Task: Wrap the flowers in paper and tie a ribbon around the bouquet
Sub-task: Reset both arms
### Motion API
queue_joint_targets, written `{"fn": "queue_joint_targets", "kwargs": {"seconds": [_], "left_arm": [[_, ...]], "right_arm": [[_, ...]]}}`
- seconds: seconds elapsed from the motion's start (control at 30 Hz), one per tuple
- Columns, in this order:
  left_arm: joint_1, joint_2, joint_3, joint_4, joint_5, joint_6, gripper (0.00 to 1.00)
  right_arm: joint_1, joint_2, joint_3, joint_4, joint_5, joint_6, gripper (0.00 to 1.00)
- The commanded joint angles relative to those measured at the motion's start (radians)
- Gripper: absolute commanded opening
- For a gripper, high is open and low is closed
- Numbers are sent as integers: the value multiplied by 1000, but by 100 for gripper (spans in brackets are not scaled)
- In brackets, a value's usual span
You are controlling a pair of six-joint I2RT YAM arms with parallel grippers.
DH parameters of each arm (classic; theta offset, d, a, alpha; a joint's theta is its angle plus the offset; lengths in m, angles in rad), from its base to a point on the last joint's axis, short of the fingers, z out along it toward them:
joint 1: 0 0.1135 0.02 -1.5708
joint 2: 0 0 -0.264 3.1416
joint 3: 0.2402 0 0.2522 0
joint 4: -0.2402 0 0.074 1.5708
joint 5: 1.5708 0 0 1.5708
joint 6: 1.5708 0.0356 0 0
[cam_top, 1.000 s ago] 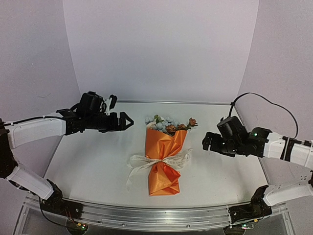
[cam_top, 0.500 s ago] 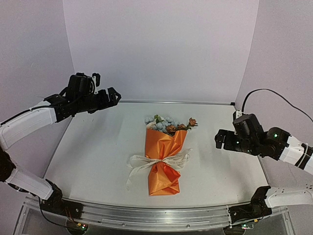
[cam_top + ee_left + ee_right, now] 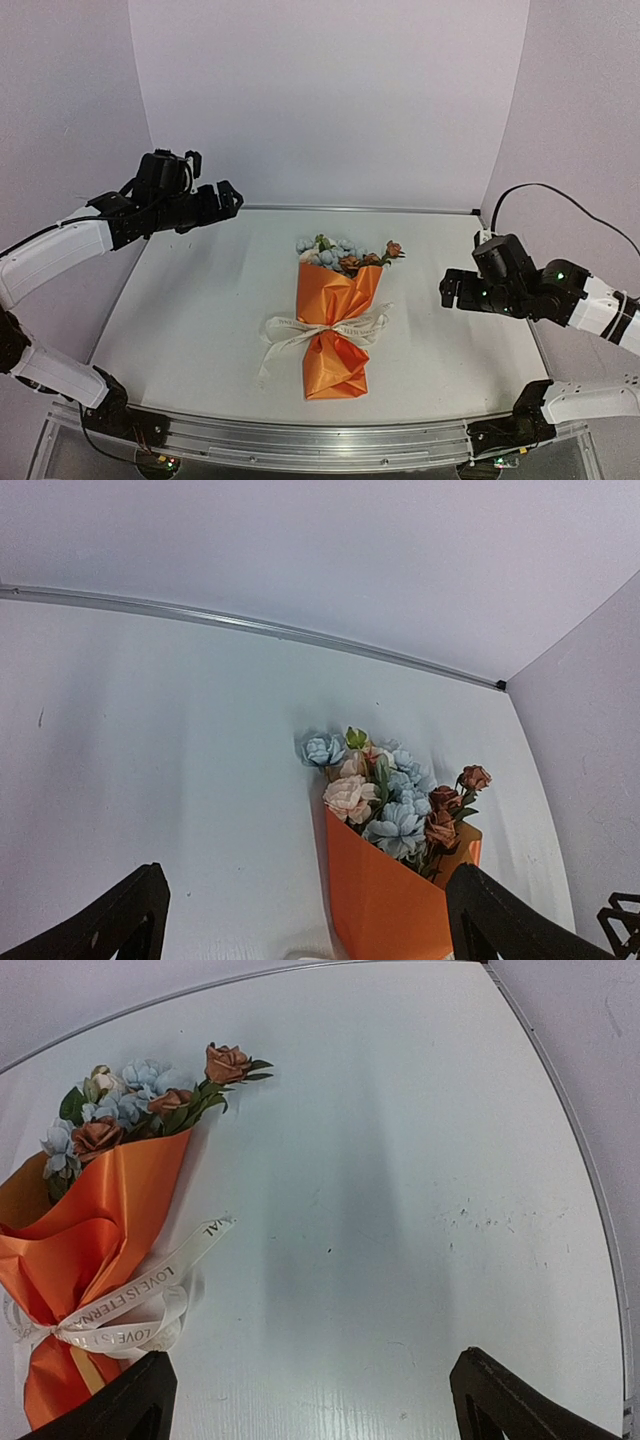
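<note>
Bouquet lies tied with ribbon; left gripper and right gripper both agape, empty; best park high, clear of ribbon tails.

I face a white table, its top faintly scuffed, with a few dark specks toward the right. A thin metal strip runs along its far edge, below the plain pale back wall. A left wall and a right wall of the same tone close the sides. A metal rail lines the near edge. The light is soft and even.
</note>
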Motion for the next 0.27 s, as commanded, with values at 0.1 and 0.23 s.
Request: {"fn": "queue_joint_targets", "kwargs": {"seconds": [0.1,0.23], "left_arm": [[0,-12,26,10,4,25,100],[0,-15,19,10,3,27,100]], "right_arm": [[-3,1,55,-16,42,-23,98],[-4,5,56,-18,39,-23,98]]}}
